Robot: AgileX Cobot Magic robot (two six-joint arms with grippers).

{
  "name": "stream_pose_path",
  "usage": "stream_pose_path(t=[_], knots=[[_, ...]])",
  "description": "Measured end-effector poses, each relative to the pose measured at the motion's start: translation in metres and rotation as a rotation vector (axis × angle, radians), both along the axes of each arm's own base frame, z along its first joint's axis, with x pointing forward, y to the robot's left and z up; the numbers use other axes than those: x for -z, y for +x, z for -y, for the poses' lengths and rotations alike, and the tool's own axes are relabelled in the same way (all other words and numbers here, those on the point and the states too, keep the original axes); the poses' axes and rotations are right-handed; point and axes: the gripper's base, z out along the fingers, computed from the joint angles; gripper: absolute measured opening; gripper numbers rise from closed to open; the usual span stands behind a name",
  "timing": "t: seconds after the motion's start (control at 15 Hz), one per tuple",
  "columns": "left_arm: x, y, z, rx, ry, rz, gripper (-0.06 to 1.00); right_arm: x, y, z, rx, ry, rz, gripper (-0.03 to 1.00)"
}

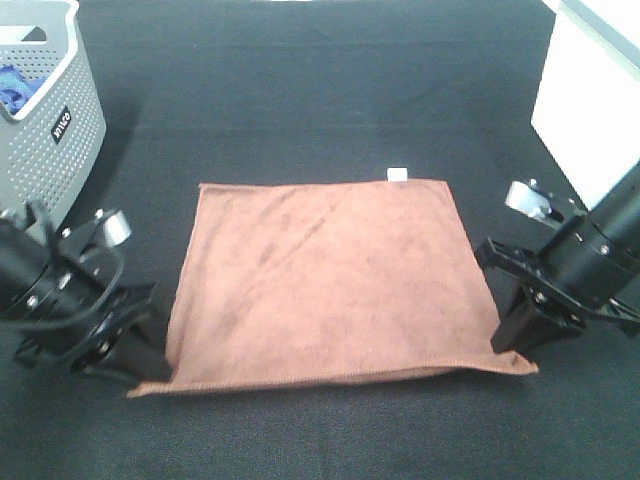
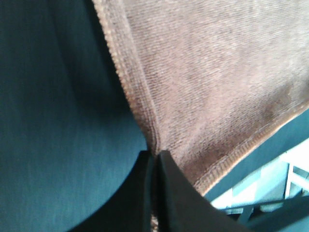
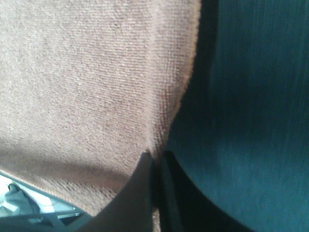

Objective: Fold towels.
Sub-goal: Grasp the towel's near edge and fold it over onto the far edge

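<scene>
Towel (image 1: 320,280): reddish-brown terry cloth, roughly square, hem stitched, small white tag (image 1: 397,175) sewn at the far edge. It is laid flat mid-counter (image 1: 330,80), toward the near edge.
Left hand (image 2: 155,162): clamped shut on the towel's hem by its near-left corner.
Right hand (image 3: 157,162): clamped likewise by the near-right corner.
Basket (image 1: 60,120): grey perforated plastic, set at the counter's far-left corner.

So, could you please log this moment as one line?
left gripper shut on towel | right gripper shut on towel | towel unfolded, near corners pinched
</scene>
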Motion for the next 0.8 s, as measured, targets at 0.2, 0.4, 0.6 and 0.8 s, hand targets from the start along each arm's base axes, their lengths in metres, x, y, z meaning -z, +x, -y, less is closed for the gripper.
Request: stream_pose_path(t=[0.2, 0.4, 0.6, 0.8], knots=[[-0.007, -0.002, -0.001, 0.011, 0.005, 0.030, 0.00, -0.014, 0.002, -0.001, -0.029, 0.013, 0.079, 0.00], [-0.019, 0.014, 0.000, 0.007, 0.012, 0.116, 0.00, -0.027, 0.019, -0.004, -0.036, 0.040, 0.180, 0.00], [-0.041, 0.053, 0.000, -0.081, 0.058, 0.319, 0.00, -0.064, 0.061, -0.006, -0.037, 0.053, 0.383, 0.00], [-0.070, 0.087, -0.001, -0.139, 0.096, 0.523, 0.00, -0.080, 0.105, -0.009, -0.043, 0.064, 0.480, 0.00]])
